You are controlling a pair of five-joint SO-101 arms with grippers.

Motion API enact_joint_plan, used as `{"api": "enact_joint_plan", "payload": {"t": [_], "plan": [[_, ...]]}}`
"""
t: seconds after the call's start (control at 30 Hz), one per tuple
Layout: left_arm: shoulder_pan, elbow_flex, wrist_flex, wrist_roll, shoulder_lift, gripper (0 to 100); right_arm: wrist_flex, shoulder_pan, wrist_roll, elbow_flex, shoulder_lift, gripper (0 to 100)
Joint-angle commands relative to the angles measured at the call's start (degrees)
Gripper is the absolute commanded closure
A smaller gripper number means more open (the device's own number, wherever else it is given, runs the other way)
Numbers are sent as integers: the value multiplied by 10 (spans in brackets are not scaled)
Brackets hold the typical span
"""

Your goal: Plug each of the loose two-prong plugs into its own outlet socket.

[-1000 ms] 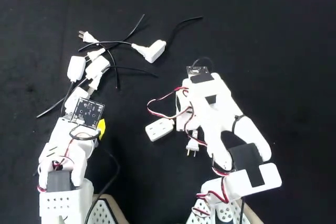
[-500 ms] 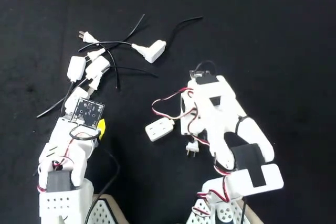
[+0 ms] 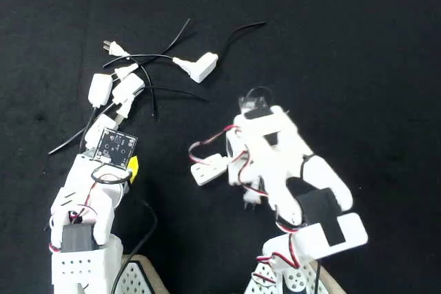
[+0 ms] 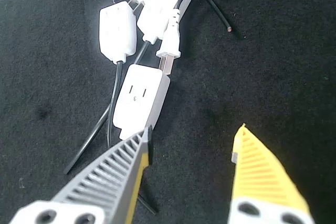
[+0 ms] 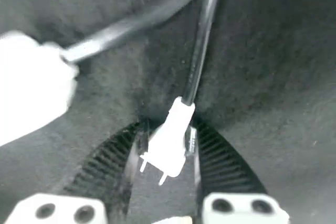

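Swinging leftward over the last second, the right arm has brought its open fingers around a loose plug, which lies about where it lay before. I judge this to be the grasping of the plug, not yet the insertion.

Leftmost, the left end effector [image 4: 193, 132] hangs with its fingers well apart, holding nothing. Just ahead of it lies a white socket block [image 4: 139, 95]. Beyond that, a second plug [image 4: 169, 45] has its prongs touching the block's far end, but I cannot tell whether they are seated. More white fittings [image 4: 118, 35] lie farther ahead, partly cut off.

Rightward, the right end effector [image 5: 166, 127] is closing around a white two-prong plug [image 5: 170, 153]. The prongs point back toward the wrist, and the black cord [image 5: 202, 40] trails ahead over the dark surface [image 3: 372, 67]. From above, the outlet socket sits just left of this end effector. On the wrist camera it is a pale smear cut by the edge, so its slots cannot be read. The arm covers the fingers and most of the plug from overhead.
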Motion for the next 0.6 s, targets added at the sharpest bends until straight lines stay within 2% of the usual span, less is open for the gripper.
{"api": "enact_joint_plan", "payload": {"t": [0.0,0.23,0.37,0.57], "plan": [[-7,10,6,-4,-1,747,-4,-11,-11,-5,-3,879],[-7,10,6,-4,-1,747,-1,-10,-13,-27,40,886],[-7,10,6,-4,-1,747,22,-9,-5,-66,46,946],[-7,10,6,-4,-1,747,135,9,83,-172,48,956]]}}
